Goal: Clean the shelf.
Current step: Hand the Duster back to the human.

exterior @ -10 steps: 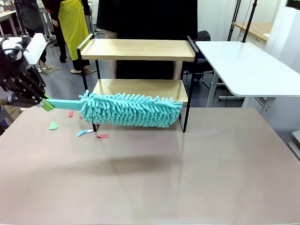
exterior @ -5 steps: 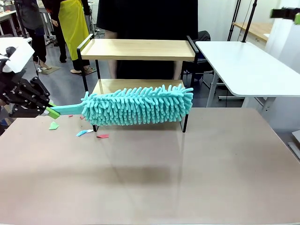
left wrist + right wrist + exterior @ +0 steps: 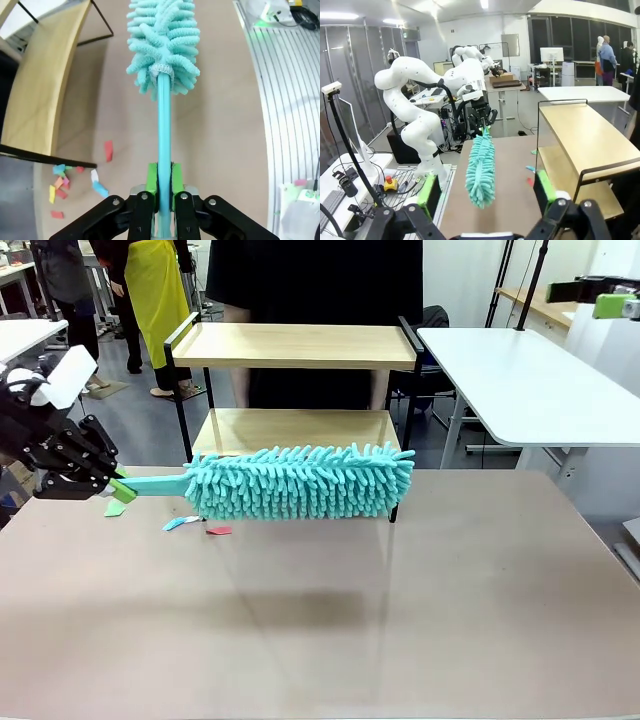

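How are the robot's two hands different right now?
The left hand is shut on the turquoise fluffy duster's thin handle, low beside the two-tier wooden shelf. The right hand is open, holds nothing, and is raised high at the table's right side. Both are black with green pads.

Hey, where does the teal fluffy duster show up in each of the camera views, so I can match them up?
Front view: the duster lies level across the middle, in front of the lower board of the shelf.
Left wrist view: duster head at top centre, its handle running down into the left tool.
Right wrist view: duster hangs at centre, head toward the camera.
Shared landmark: the wooden shelf, seen in all three views.
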Controlling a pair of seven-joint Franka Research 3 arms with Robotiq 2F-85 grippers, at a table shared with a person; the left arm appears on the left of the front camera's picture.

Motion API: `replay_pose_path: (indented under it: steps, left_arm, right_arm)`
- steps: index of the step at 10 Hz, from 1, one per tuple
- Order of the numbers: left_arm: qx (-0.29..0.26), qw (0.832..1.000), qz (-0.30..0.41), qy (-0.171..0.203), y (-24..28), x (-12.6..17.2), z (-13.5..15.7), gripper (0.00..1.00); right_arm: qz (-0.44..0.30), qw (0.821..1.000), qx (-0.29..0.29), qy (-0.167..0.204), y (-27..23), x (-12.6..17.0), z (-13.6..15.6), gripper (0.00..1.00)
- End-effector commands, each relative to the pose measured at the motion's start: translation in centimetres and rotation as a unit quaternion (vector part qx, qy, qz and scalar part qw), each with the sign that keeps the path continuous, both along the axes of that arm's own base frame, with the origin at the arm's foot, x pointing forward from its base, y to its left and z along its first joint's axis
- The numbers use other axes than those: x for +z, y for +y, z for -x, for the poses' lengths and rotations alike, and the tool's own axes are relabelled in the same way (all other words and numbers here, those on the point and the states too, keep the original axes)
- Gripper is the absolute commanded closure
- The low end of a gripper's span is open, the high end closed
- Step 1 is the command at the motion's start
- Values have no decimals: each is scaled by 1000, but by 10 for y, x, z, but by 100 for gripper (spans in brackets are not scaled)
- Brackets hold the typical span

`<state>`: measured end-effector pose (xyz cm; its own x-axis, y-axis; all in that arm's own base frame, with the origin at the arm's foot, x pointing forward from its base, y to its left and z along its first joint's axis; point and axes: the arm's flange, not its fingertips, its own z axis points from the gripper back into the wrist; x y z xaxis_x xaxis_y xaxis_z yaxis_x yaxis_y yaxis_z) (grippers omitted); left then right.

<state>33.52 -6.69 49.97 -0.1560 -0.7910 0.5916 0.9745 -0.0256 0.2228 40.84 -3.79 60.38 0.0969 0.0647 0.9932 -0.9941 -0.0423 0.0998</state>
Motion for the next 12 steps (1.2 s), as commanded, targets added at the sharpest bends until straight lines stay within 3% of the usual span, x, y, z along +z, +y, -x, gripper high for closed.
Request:
replay_pose_path:
  steps: [1, 2, 3, 8, 12]
  left_arm:
    - [-3, 1000, 19, 0, 5, 0, -2, 87]
    - [-3, 1000, 19, 0, 5, 0, -2, 87]
    - [-3, 1000, 19, 0, 5, 0, -2, 87]
    - [-3, 1000, 19, 0, 5, 0, -2, 87]
    - [-3, 1000, 19, 0, 5, 0, -2, 87]
  right_arm:
    - [1, 1000, 5, 4, -5, 7, -3, 0]
    - [0, 1000, 0, 0, 0, 0, 0, 0]
    - [20, 999, -31, -10, 38, -8, 14, 0]
    - [26, 998, -49, -25, 150, -50, 56, 0]
    - [86, 994, -68, -30, 189, -98, 79, 0]
